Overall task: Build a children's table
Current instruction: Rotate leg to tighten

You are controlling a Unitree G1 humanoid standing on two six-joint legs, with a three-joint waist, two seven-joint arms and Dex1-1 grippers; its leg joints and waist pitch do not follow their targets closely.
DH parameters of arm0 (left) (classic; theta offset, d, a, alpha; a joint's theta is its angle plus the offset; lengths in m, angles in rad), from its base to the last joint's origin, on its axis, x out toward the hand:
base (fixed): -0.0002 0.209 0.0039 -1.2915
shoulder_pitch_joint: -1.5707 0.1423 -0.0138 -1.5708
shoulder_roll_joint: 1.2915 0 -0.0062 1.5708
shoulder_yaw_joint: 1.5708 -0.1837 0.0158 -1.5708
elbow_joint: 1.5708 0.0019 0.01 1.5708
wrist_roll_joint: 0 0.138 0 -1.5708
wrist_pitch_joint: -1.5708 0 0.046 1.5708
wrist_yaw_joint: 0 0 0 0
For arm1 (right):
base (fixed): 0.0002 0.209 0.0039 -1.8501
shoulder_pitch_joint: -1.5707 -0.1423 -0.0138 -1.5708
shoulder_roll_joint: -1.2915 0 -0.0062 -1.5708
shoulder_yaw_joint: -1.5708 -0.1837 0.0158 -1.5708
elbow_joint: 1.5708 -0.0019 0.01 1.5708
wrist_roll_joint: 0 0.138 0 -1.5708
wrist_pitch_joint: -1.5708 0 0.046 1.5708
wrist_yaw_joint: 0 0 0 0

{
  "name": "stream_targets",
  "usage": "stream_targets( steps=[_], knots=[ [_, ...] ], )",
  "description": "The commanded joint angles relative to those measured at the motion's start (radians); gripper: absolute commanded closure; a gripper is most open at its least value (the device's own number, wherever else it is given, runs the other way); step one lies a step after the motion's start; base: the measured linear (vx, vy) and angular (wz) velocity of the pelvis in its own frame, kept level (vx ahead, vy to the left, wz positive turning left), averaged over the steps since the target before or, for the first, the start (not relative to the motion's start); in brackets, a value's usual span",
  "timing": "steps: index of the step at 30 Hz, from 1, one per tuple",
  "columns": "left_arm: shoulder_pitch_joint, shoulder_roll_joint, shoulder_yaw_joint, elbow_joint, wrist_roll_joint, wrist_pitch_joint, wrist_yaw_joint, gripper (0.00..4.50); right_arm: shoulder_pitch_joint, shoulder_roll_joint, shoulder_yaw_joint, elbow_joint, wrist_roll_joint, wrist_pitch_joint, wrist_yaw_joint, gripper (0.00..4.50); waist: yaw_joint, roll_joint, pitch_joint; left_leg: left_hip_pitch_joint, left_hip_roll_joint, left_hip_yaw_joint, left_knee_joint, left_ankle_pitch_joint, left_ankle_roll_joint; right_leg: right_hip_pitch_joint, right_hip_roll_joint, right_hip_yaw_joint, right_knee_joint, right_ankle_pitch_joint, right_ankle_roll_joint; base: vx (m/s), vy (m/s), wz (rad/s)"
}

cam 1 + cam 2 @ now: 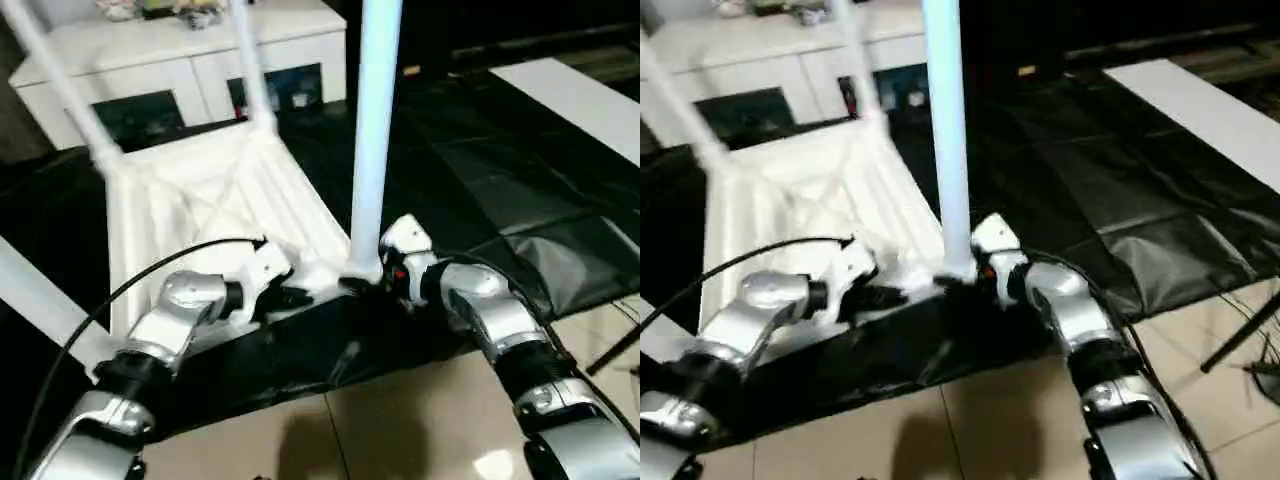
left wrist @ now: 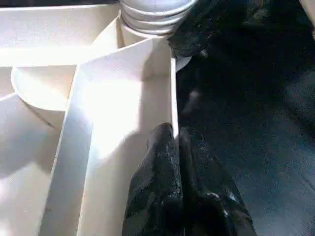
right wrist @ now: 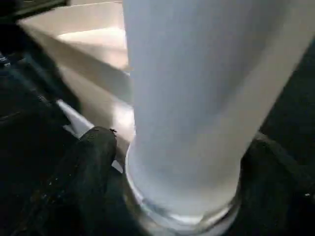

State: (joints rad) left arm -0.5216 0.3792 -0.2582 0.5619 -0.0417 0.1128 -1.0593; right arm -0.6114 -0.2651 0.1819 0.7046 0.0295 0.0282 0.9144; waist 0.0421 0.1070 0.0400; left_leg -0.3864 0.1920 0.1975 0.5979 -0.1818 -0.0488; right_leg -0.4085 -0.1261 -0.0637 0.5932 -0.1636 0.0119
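The children's table lies upside down on the black-covered work table, its white ribbed tabletop (image 1: 200, 200) facing up. A long white leg (image 1: 372, 140) stands upright in the near right corner socket. Two more legs (image 1: 60, 90) (image 1: 252, 70) rise from the far corners, and another leg (image 1: 40, 300) crosses the lower left. My right gripper (image 1: 375, 283) is open, and its black fingers (image 3: 88, 167) stand on either side of that leg's base (image 3: 187, 123). My left gripper (image 2: 177, 142) is shut, its tips pinching the tabletop's near rim (image 2: 170, 88) beside the same socket.
A white cabinet (image 1: 180, 60) with dark glass doors stands behind the work table. The black cover (image 1: 450, 180) spreads to the right, with a white board (image 1: 580, 100) at its far right. Tile floor (image 1: 400, 420) lies below the table's near edge. A black cable (image 1: 120, 290) loops over my left forearm.
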Motion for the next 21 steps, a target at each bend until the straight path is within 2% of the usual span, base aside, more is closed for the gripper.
stream_targets(
  steps=[1, 4, 9, 14, 18, 21],
  knots=[
    [0.019, 0.007, -0.011, -0.021, -0.015, 0.005, -0.057, 4.5, 0.007, -0.015, 0.002, -0.035, 0.024, -0.02, 0.052, 0.67, 0.001, -0.008, -0.065, 0.022, 0.03, -0.011, -0.082, -0.333, 0.041, 0.043, -0.013, 0.02, -0.058, -0.207, -0.267, 0.0, 0.0, 0.0],
    [0.022, 0.017, -0.013, -0.027, -0.023, 0.001, -0.082, 4.5, 0.005, -0.015, -0.007, -0.045, 0.039, -0.018, 0.078, 0.67, 0.003, -0.011, -0.067, 0.018, 0.028, -0.011, -0.08, -0.294, 0.053, 0.046, -0.015, 0.02, -0.054, -0.167, -0.27, 0.0, 0.0, 0.0],
    [0.017, 0.021, -0.013, -0.018, -0.02, -0.008, -0.092, 4.5, 0.0, -0.03, 0.019, -0.036, 0.023, -0.021, 0.123, 0.67, 0.006, -0.012, -0.068, 0.016, 0.027, -0.01, -0.076, -0.263, 0.068, 0.048, -0.016, 0.019, -0.053, -0.155, -0.274, 0.0, 0.0, 0.0],
    [0.019, 0.024, -0.01, -0.022, -0.018, -0.005, -0.1, 4.5, -0.006, -0.052, 0.056, -0.001, -0.028, -0.06, 0.124, 0.67, 0.008, -0.013, -0.067, 0.018, 0.028, -0.01, -0.077, -0.271, 0.058, 0.045, -0.016, 0.019, -0.055, -0.183, -0.268, 0.0, 0.0, 0.0],
    [0.022, 0.024, -0.008, -0.028, -0.019, 0.0, -0.102, 4.5, -0.016, -0.045, 0.039, 0.009, -0.019, -0.048, 0.122, 0.67, 0.01, -0.014, -0.067, 0.017, 0.028, -0.01, -0.077, -0.273, 0.058, 0.046, -0.016, 0.02, -0.055, -0.184, -0.267, 0.0, 0.0, 0.0],
    [0.024, 0.025, -0.007, -0.029, -0.02, 0.001, -0.106, 4.5, -0.022, -0.036, 0.022, 0.009, 0.004, -0.036, 0.125, 0.93, 0.01, -0.013, -0.068, 0.016, 0.028, -0.01, -0.077, -0.267, 0.063, 0.047, -0.015, 0.02, -0.054, -0.171, -0.27, 0.0, 0.0, 0.0]
  ],
)
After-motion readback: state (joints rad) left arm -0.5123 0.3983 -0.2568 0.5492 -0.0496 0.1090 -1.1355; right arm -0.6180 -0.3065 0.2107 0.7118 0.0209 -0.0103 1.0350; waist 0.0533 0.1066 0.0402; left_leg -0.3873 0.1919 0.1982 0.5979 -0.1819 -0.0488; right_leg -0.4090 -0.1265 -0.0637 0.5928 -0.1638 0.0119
